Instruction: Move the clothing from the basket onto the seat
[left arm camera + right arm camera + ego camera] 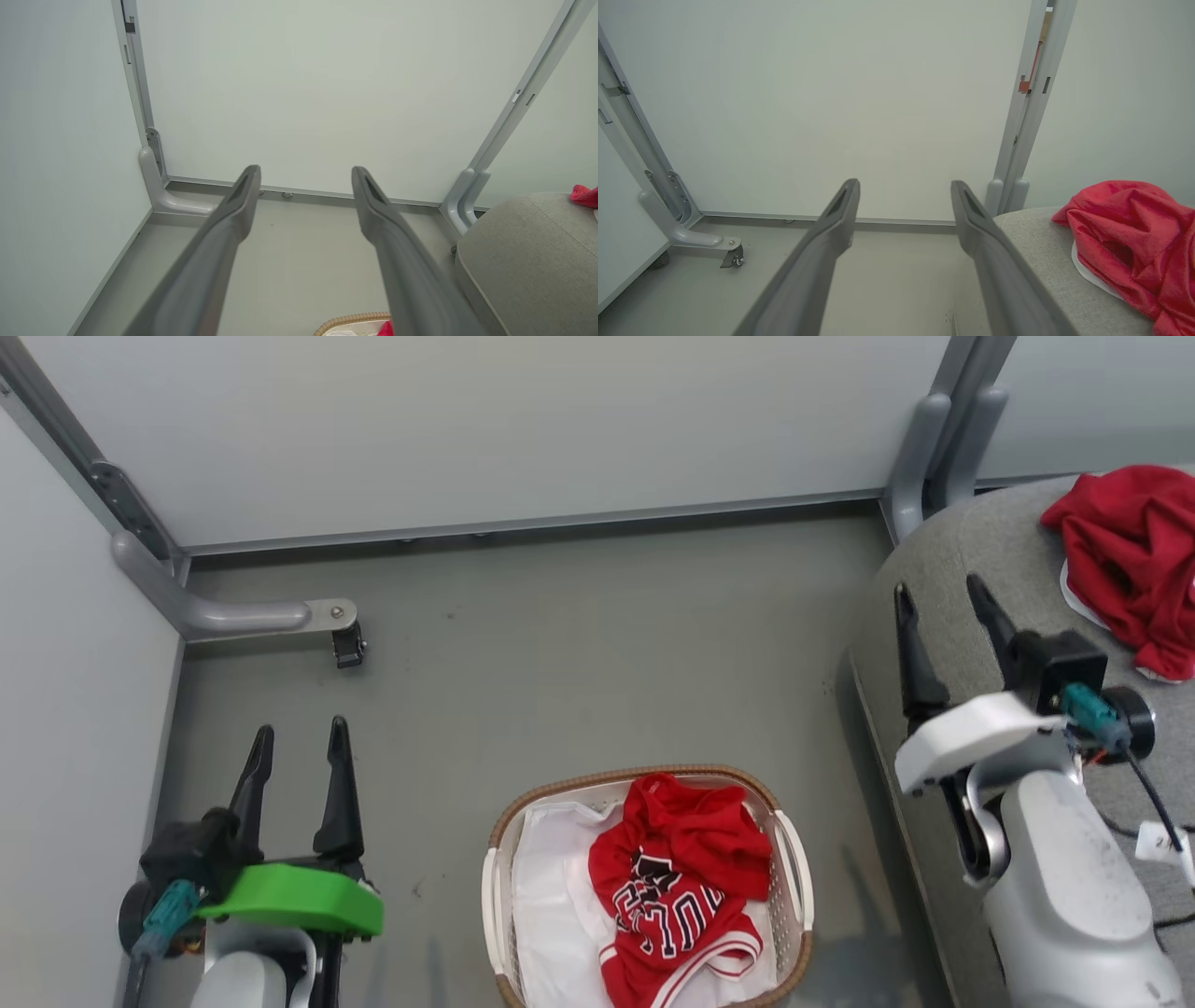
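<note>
Jersey (677,887) in basket (489,905), red garment (1134,551) on seat (990,537).

Head looks down; wrists face wall (299,93) (seat (1018,551) shared).

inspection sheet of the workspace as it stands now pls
surface: grey floor, faint scuffs.
job's things: basket stands on the floor with a red jersey lying on its white liner; one red garment lies crumpled on the seat, at right.
clutter: nothing seen.
hands: left hand open, empty, over the floor left of the basket; right hand open, empty, over the seat's near edge.
cables: black cable with a white tag hangs by the right wrist, over the seat.
surroundings: pale panels on grey frames; a caster at the back left.
</note>
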Motion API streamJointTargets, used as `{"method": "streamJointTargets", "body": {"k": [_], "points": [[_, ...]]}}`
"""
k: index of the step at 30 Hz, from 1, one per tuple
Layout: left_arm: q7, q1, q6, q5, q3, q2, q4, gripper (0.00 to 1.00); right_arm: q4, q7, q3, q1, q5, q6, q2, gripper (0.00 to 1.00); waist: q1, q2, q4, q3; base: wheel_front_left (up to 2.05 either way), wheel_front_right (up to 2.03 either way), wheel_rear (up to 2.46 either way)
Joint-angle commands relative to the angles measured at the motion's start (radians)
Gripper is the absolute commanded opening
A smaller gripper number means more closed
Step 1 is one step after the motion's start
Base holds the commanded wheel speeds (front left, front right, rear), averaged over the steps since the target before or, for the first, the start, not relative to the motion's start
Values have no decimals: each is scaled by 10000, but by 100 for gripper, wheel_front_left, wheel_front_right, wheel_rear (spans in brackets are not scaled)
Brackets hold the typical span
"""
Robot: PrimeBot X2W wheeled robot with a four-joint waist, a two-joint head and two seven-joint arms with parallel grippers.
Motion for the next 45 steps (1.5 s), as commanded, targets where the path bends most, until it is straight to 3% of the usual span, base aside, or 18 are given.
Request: {"method": "streamJointTargets", "body": {"k": [1,16,45], "points": [[-8,311,-4,57,162,-54,-16,100,-89,-48,21,467,132,-14,31,100,1,35,330,-473,0,0,0],[-9,1898,-53,5,442,-178,7,100,-1762,-48,468,3451,891,-14,182,100,1,35,266,-990,0,0,0],[-9,1477,-56,60,52,-182,-31,100,-2050,-49,345,3307,1025,-14,183,100,1,35,136,-519,0,0,0]]}}
